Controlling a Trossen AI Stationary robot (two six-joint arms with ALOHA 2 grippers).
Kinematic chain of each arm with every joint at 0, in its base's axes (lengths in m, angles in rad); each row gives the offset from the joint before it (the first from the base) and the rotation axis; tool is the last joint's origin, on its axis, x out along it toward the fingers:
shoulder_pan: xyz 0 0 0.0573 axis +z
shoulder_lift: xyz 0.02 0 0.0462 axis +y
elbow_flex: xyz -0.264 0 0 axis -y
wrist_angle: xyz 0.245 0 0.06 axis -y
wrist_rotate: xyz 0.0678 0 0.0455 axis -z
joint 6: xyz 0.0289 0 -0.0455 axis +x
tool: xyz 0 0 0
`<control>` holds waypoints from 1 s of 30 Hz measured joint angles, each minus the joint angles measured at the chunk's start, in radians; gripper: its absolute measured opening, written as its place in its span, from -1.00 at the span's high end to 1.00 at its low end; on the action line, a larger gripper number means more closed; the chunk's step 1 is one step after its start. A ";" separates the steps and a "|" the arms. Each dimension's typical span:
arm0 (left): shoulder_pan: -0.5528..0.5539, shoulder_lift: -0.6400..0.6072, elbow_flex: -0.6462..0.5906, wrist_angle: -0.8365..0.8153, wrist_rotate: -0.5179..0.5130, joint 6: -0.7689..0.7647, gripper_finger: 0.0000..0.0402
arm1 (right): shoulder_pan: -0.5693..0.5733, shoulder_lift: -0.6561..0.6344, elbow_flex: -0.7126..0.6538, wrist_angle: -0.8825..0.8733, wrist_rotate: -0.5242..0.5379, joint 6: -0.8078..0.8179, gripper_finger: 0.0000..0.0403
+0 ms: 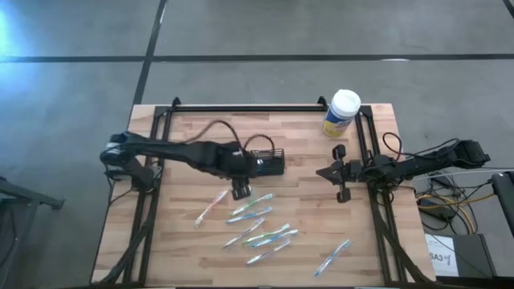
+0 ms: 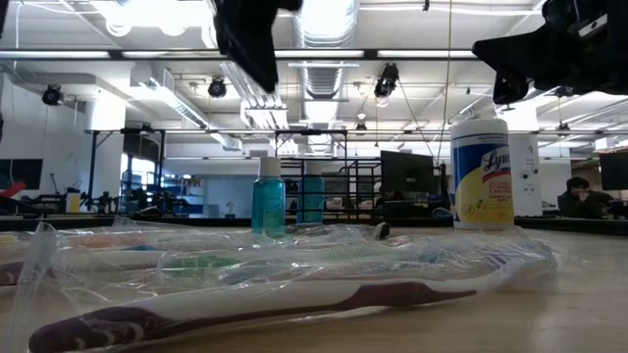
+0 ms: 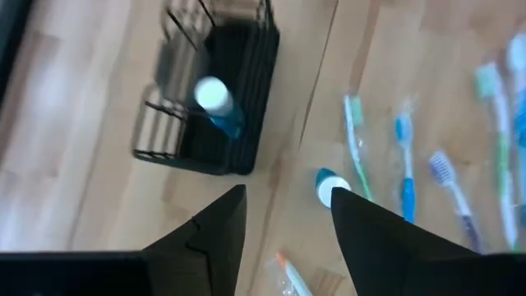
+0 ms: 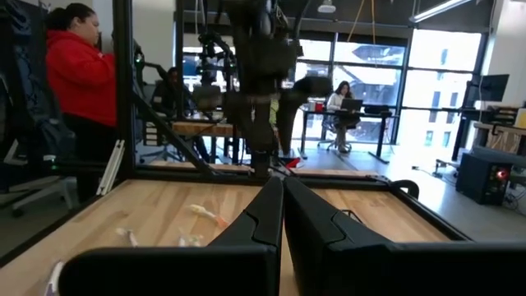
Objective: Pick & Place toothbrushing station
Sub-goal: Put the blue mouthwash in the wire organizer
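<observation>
The toothbrushing station, a black mesh caddy [image 1: 271, 164], stands on the wooden table near its middle. It shows in the left wrist view [image 3: 238, 74] with a blue white-capped bottle [image 3: 217, 102] inside. A second blue white-capped bottle [image 3: 328, 187] stands on the table beside the caddy. Both bottles show in the low view [image 2: 267, 201] [image 2: 312, 196]. My left gripper [image 1: 240, 191] [image 3: 288, 205] is open and empty, held above the table just near of the caddy. My right gripper [image 1: 321, 171] [image 4: 282, 205] is shut and empty at the table's right side, pointing toward the left.
Several wrapped toothbrushes [image 1: 257, 229] lie scattered over the near half of the table, also close in the low view [image 2: 294, 294]. A white-lidded, yellow-labelled canister [image 1: 341, 112] stands at the far right. A black frame [image 1: 241, 107] runs along the table's edges. People sit beyond the table [image 4: 78, 74].
</observation>
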 joint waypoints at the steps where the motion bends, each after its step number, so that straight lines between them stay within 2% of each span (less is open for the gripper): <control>1: -0.005 0.013 0.000 -0.004 0.004 -0.008 0.08 | 0.000 0.000 0.000 0.000 0.000 0.005 0.96; 16: -0.032 0.146 -0.003 -0.011 0.024 -0.048 0.08 | 0.000 0.000 0.000 -0.014 0.000 0.010 0.96; 30: -0.017 0.173 -0.003 -0.023 0.020 -0.135 0.09 | 0.000 0.000 0.000 -0.022 0.000 0.018 0.96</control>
